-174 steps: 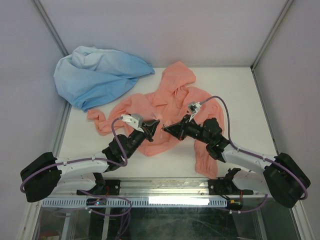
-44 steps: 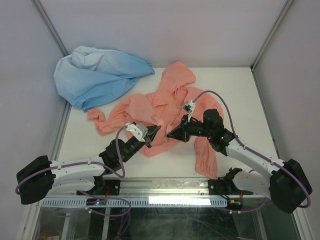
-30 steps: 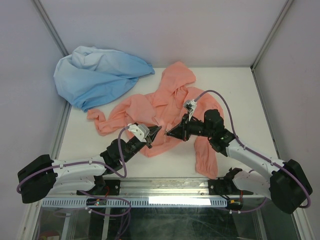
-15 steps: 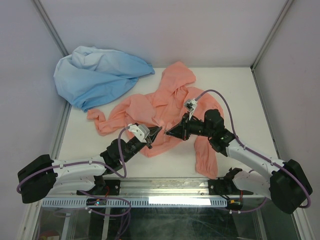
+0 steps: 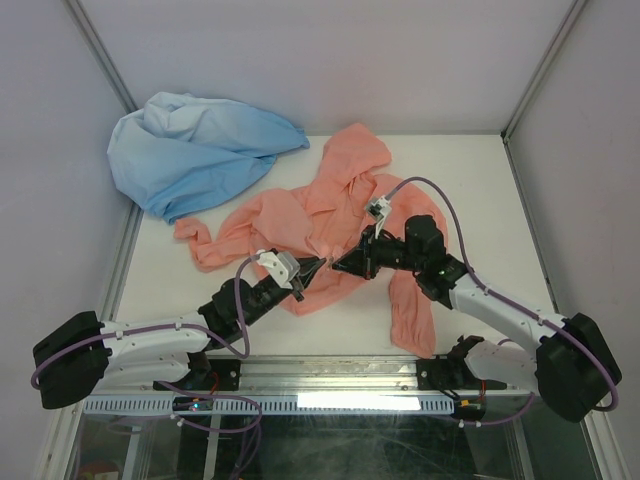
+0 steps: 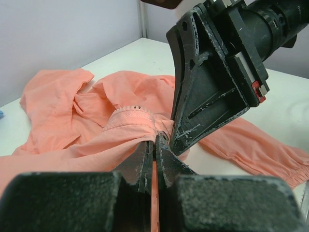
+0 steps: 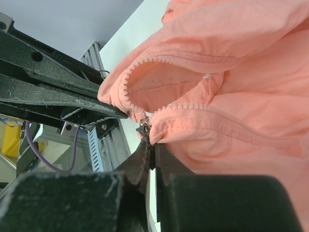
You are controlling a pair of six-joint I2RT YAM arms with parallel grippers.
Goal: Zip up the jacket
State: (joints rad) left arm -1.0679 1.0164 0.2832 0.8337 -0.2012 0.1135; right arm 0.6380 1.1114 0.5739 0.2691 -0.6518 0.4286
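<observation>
A salmon-pink thin hooded jacket [image 5: 345, 200] lies spread on the white table [image 5: 470, 190], just right of a crumpled light blue garment [image 5: 195, 150]. The left gripper [image 5: 316, 263] and right gripper [image 5: 338, 267], tips nearly meeting, each clamp its front zip edge.

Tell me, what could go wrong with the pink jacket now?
The left gripper and right gripper pinch the jacket almost tip to tip, so they might bump. The zip teeth curl open in a loop, so loose fabric might jam in them, or the thin cloth might slip out.
</observation>
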